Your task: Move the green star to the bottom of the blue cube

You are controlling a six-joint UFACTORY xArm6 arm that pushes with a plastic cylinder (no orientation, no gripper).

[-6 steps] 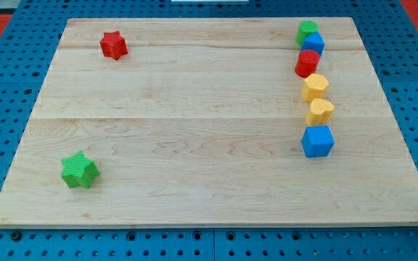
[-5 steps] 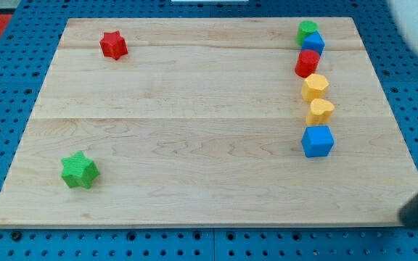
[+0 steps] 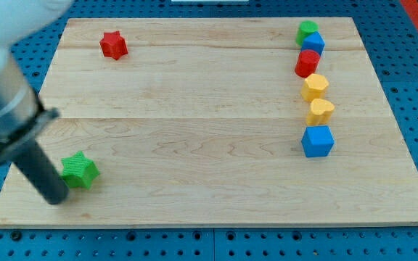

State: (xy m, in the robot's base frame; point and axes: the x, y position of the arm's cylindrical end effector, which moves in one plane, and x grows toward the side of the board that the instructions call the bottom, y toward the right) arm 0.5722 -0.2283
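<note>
You have a pale wooden board (image 3: pixel 194 145) on blue pegboard. My tip (image 3: pixel 55 197) rests near its bottom-left corner, the green star (image 3: pixel 79 171) just right of it. The red star (image 3: pixel 112 45) sits far above; the blue cube (image 3: pixel 317 141) and the block column lie well right.

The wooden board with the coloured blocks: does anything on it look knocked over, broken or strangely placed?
Nothing looks damaged or toppled. Six blocks crowd into a column at the view's right, ending at the blue cube, while the red star and green star sit alone far left. My tip rests just left of the green star.
</note>
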